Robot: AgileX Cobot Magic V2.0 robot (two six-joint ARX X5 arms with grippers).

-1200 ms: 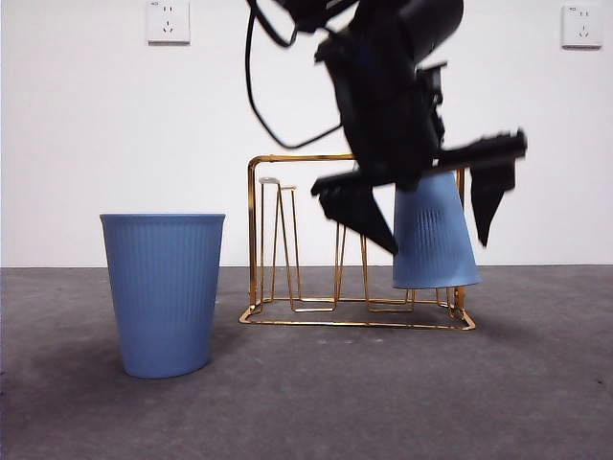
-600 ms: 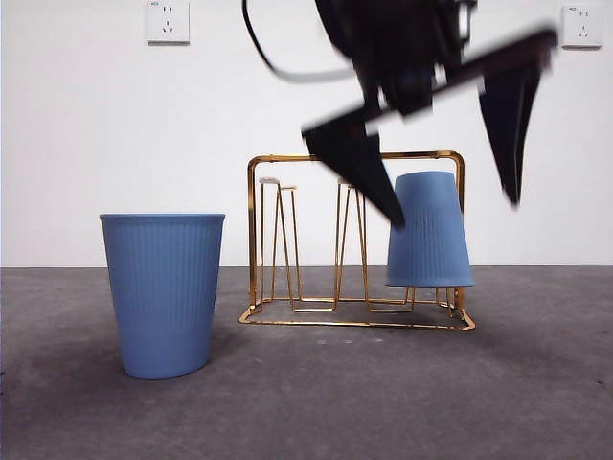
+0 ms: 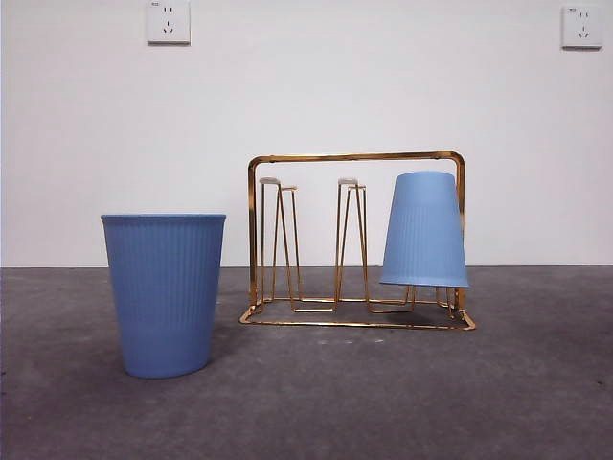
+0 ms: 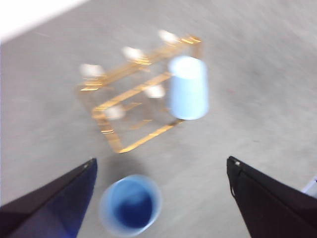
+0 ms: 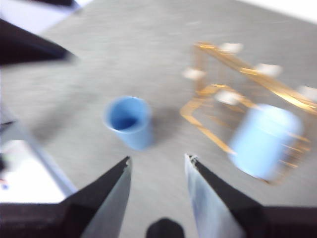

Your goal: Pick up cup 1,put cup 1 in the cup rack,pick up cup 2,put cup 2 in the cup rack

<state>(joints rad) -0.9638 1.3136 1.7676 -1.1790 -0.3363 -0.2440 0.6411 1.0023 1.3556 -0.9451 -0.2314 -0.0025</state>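
With one blue cup (image 3: 424, 230) already hanging upside down over a prong at one end of the cup rack (image 3: 356, 157), the step I judge to be in hand is fetching the second cup (image 3: 164, 292), which stands upright and open-mouthed on the grey table (image 3: 536, 383), apart from the rack on the side away from the hung cup. Neither of my arms shows in the front view; both wrist views look down from high above, blurred. My left gripper (image 4: 161, 171) has its jaws spread wide and empty, with the upright cup (image 4: 131, 204) showing between them; my right gripper (image 5: 157, 166) is also parted and empty, its gap narrower. To do this well, I should come down with the right, straddle the ribbed wall below the rim, and squeeze gently. Then I should lift, invert it, and aim for a free pale-tipped prong (image 3: 269, 182), well apart from the hung cup.
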